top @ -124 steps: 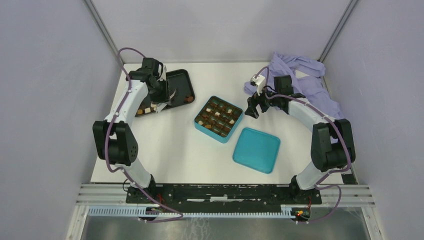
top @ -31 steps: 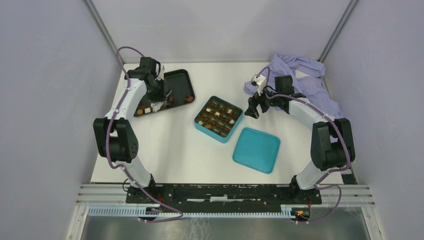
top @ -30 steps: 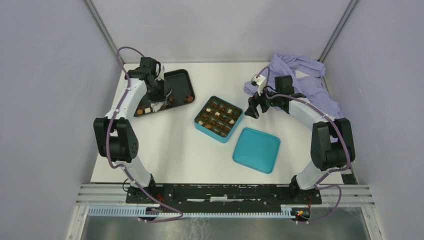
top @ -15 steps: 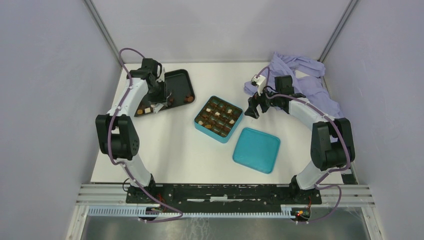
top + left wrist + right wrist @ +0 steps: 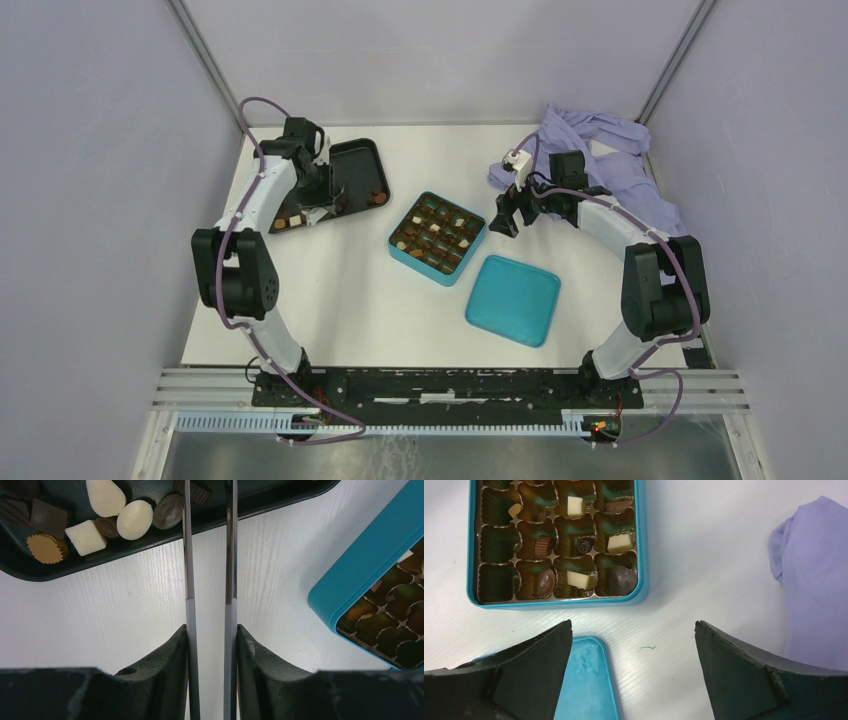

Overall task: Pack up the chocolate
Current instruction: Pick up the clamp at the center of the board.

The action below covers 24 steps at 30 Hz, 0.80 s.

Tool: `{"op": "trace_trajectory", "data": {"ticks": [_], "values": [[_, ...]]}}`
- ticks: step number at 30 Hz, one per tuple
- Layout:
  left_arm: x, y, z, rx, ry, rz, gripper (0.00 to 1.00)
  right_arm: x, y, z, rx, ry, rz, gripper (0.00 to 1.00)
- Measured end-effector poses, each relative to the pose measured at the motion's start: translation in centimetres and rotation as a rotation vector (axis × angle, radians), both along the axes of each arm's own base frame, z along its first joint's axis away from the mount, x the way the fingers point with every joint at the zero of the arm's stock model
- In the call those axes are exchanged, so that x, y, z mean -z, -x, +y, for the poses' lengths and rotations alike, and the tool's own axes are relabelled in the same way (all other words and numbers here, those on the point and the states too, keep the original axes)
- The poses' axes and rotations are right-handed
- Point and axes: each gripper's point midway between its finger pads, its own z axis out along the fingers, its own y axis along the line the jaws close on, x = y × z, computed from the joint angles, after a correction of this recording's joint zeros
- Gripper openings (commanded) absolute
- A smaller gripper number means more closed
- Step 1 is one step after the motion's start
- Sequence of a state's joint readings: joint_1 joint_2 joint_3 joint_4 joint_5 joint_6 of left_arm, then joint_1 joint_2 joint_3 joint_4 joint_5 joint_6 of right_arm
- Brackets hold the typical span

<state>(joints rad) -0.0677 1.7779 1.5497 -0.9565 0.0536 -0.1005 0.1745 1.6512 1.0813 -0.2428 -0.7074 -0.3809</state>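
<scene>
Glossy plastic tray (image 5: 50, 572), matt table (image 5: 125, 610) with faint wood grain (fine streaks), soft cloth (image 5: 814, 580), smooth chocolate (image 5: 134, 519).

purple cloth (image 5: 625, 145), teal lid (image 5: 512, 300)

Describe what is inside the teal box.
The teal box holds a brown grid insert. Several cells contain chocolates, white and brown, and others sit empty. Whatever lies beneath the insert is covered.

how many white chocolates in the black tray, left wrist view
3. A teardrop piece at the top edge, an oval piece below-right of it, a square piece left of the oval. The black tray runs out of frame, so more may be hidden.
</scene>
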Motion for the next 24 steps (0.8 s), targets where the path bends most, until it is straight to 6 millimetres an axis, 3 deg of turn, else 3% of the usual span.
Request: {"op": "trace_trajectory", "data": {"ticks": [4, 6, 8, 24], "values": [[0.3, 0.2, 0.0, 0.000, 0.000, 0.014, 0.34, 0.0, 0.0, 0.0, 0.000, 0.000, 0.000, 0.98], [0.6, 0.2, 0.0, 0.001, 0.000, 0.025, 0.22, 0.0, 0.0, 0.0, 0.000, 0.000, 0.000, 0.98], [0.9, 0.3, -0.1, 0.002, 0.002, 0.035, 0.03, 0.0, 0.0, 0.0, 0.000, 0.000, 0.000, 0.98], [0.9, 0.3, -0.5, 0.010, 0.022, 0.045, 0.02, 0.0, 0.0, 0.0, 0.000, 0.000, 0.000, 0.98]]}}
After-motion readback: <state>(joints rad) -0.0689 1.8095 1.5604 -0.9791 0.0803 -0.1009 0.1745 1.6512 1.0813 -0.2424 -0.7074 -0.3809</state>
